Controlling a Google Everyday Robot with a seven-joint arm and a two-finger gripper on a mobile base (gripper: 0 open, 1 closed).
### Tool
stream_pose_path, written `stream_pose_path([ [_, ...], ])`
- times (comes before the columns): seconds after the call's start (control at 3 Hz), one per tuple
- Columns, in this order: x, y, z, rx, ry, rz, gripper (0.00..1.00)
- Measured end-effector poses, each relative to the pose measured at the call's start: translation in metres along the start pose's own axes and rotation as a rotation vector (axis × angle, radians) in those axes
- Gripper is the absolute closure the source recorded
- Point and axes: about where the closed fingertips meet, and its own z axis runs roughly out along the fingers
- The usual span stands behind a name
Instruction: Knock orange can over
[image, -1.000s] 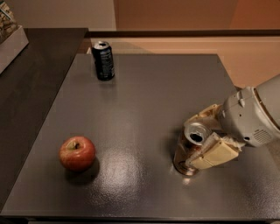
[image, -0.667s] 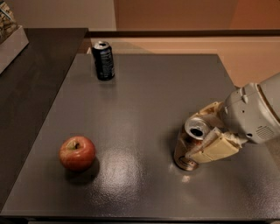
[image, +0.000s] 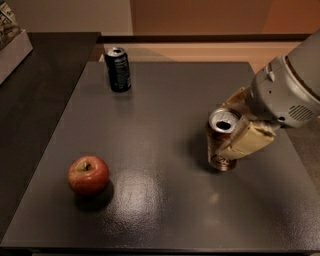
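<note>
The orange can (image: 217, 146), coppery with a silver open top, is held about upright just above the right of the dark grey table (image: 160, 110). My gripper (image: 231, 129) comes in from the right. Its two cream fingers (image: 250, 140) sit on either side of the can, one behind it and one in front, shut on the can's upper part. The can's base is just off the table.
A dark blue-black can (image: 119, 69) stands upright at the table's far left. A red apple (image: 88, 175) lies near the front left. A darker counter (image: 35, 100) runs along the left side, with a box (image: 12, 42) at its far end.
The orange can and my gripper have moved together away from the front edge and slightly right. The apple and the dark can have not moved.
</note>
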Motion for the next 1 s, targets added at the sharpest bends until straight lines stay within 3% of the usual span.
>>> stream_pose_path([
  [0.33,0.002,-0.013,-0.003,-0.007,0.167,-0.042,1.0],
  [1.0,0.044,-0.036,-0.005,-0.001,0.512,-0.06,1.0],
])
